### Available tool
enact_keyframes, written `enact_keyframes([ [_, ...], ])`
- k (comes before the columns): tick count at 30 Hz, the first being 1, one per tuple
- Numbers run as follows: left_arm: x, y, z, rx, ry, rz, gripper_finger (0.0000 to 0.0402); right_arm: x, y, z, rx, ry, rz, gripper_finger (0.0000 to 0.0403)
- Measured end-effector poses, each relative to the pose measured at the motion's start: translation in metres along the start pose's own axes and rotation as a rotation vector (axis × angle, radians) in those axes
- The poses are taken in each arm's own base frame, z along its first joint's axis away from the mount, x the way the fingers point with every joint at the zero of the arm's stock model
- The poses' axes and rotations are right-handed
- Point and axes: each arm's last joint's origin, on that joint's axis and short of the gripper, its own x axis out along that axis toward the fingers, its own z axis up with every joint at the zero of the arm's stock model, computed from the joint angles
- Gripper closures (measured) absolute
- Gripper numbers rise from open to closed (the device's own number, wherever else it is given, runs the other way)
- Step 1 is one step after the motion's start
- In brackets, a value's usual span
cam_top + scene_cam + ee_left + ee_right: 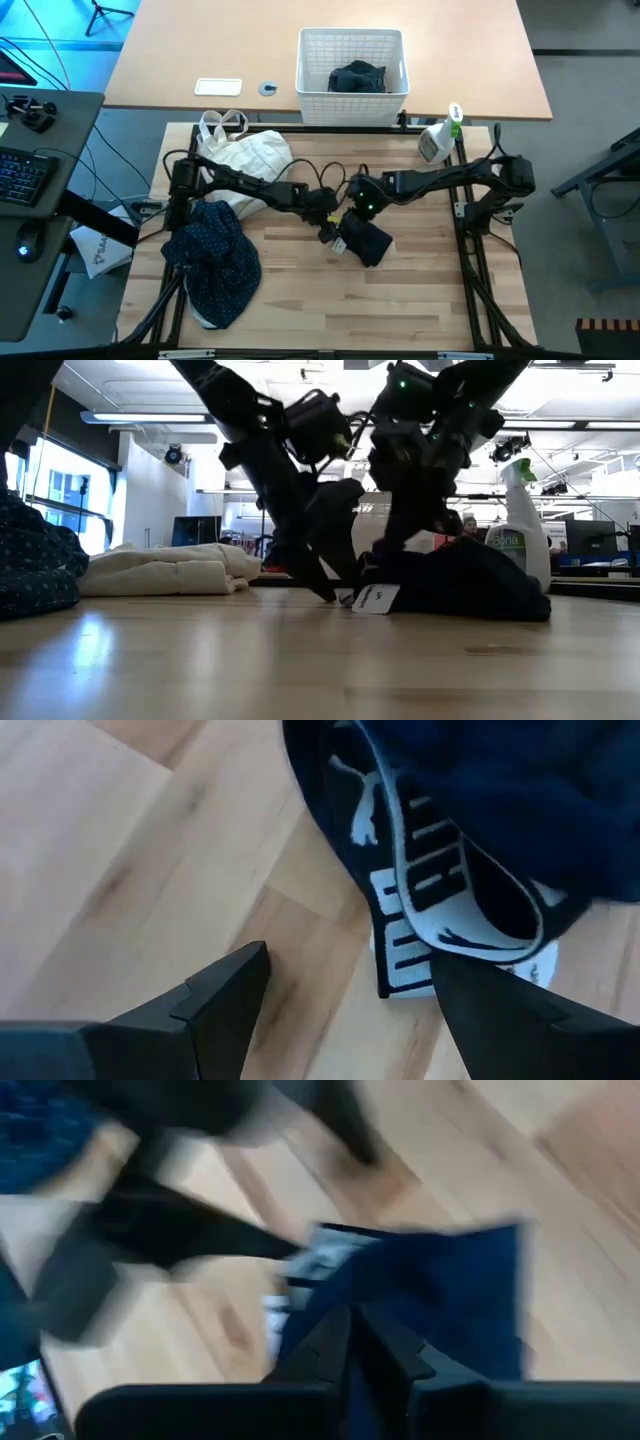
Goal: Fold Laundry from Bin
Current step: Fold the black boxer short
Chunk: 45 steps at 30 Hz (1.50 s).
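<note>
The dark navy piece (367, 242) lies bunched at mid-table, its white lettered waistband (420, 890) toward the left arm. My left gripper (345, 970) is open just above the wood; its fingers stand on either side of the waistband's end, and I cannot tell whether one touches it. My right gripper (352, 1325) is shut at the piece's upper edge. A navy dotted shirt (215, 262) is heaped at the near left. The white lattice bin (310, 60) stands beyond the far edge with a dark garment (357, 77) inside. My right gripper is shut on the dark navy piece at an edge of the bunched cloth (400, 1295), near the waistband end, fingers slanting down from the table's right. Blur hides how many layers are pinched. The rest of the piece lies on the table.
A cream cloth bag (245, 155) lies at the far left, close behind the left arm. A spray bottle (440, 138) stands at the far right corner. The near half of the wooden table (400, 310) is bare wood to the right of the dotted shirt.
</note>
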Motion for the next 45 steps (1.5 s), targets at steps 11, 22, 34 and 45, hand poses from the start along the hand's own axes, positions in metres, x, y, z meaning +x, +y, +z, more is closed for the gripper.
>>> enact_keyframes([
  [11,-0.033,0.033,0.026,0.027,-0.085,0.108,0.0129,0.007,0.019,-0.001,-0.158,-0.141,0.012,0.0395],
  [22,-0.08,0.001,0.039,0.003,-0.219,-0.121,0.0129,-0.06,0.025,-0.021,-0.205,-0.146,-0.063,0.0401],
  [34,-0.003,-0.007,0.033,-0.179,-0.305,-0.187,0.0147,0.005,-0.016,-0.103,-0.079,-0.051,0.13,0.0401],
  [45,0.02,0.026,0.027,-0.182,-0.172,-0.15,0.0147,0.014,-0.025,-0.139,-0.078,0.012,0.104,0.0401],
])
